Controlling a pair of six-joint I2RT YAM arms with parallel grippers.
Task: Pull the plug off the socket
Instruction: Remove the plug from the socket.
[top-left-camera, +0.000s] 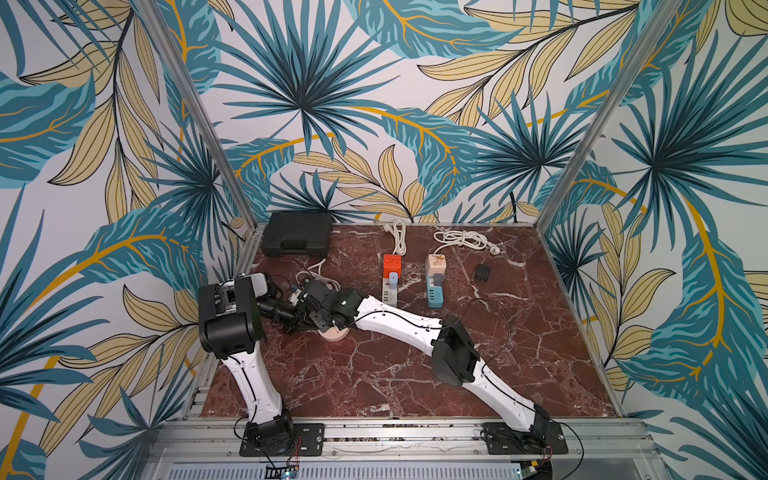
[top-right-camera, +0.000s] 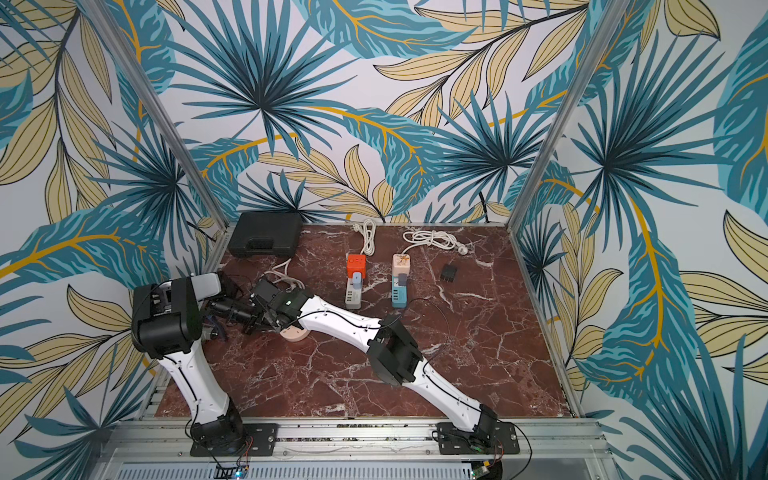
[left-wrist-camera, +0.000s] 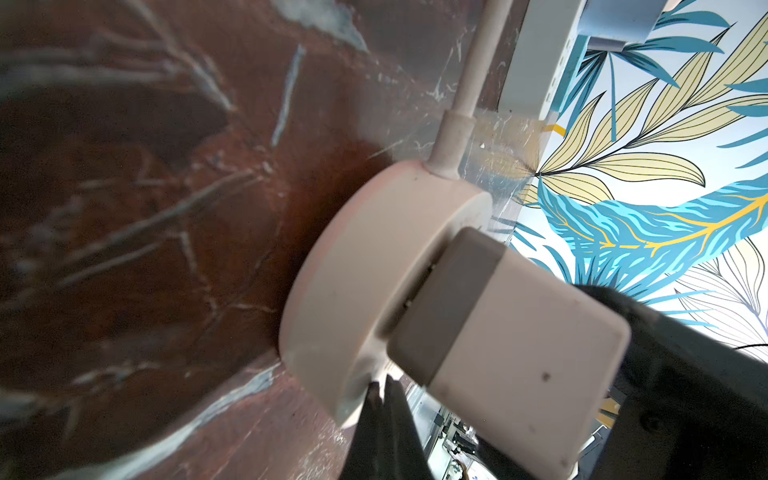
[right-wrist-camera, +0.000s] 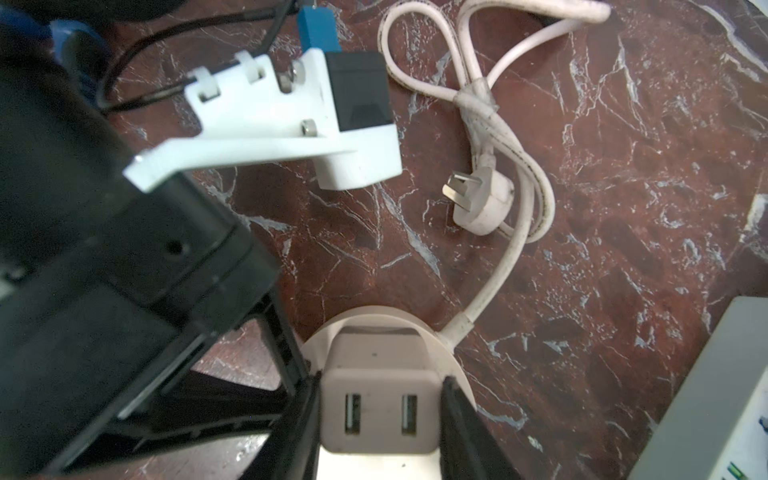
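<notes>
– Plug (right-wrist-camera: 376, 399): where is it, and what holds it?
– Seated in the round socket (left-wrist-camera: 365, 270) near the table's (top-left-camera: 415, 374) left edge. Your right gripper (right-wrist-camera: 378, 419) pinches its sides; your left gripper (left-wrist-camera: 384, 395), pressed together, touches the socket's rim.
– Risk?
– If that tip slips, the socket probably lifts too.

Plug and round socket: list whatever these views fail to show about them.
- Plug: hidden in both top views under the right wrist; only the rim of the socket shows.
- Seating: in the left wrist view, the gap between plug and socket is too dark to tell.
- Left pincer: cut off by the picture's edge; contact with the socket unclear.
- Right pincer: only fingertips in frame, right wrist view.
</notes>
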